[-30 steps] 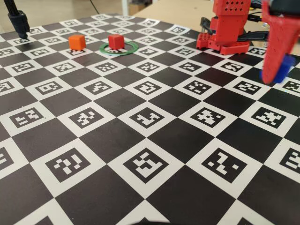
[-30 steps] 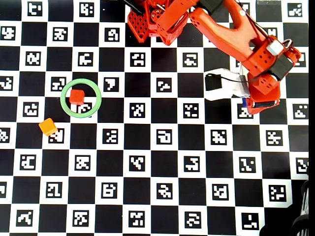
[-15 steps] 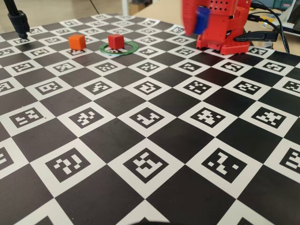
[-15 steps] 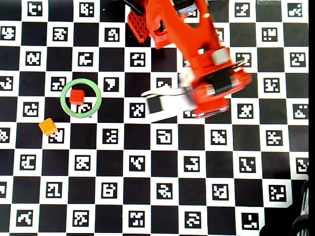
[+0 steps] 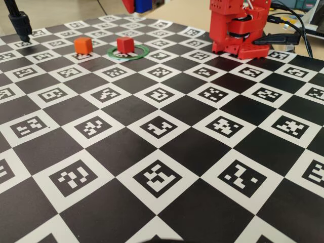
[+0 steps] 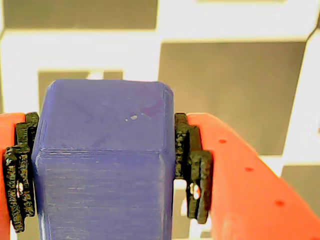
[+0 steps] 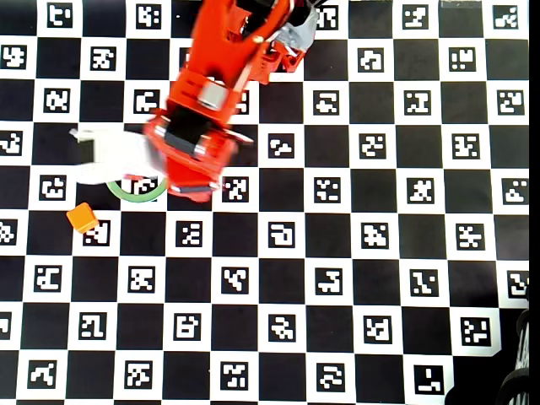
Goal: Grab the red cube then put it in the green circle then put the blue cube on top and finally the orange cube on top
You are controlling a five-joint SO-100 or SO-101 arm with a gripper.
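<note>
The red cube point(image 5: 125, 44) sits inside the green circle point(image 5: 136, 54) at the far left of the board in the fixed view. To its left rests the orange cube point(image 5: 83, 44), outside the ring. My gripper point(image 5: 135, 4) hangs high above the ring at the frame's top edge, shut on the blue cube point(image 5: 142, 4). In the wrist view the blue cube point(image 6: 105, 160) fills the space between the black pads point(image 6: 192, 170) of the gripper point(image 6: 106, 172). In the overhead view my arm point(image 7: 202, 118) covers the red cube; only an arc of the green circle point(image 7: 135, 194) and the orange cube point(image 7: 82, 218) show.
The arm's red base point(image 5: 238, 30) stands at the far right of the checkered marker board point(image 5: 162, 131), with cables point(image 5: 288, 35) beside it. A black post point(image 5: 20, 23) stands at the far left corner. A dark object point(image 7: 519, 384) lies at the board's lower right corner.
The arm has swung from the right side of the board across to above the green circle, carrying the blue cube. The red and orange cubes have not moved.
</note>
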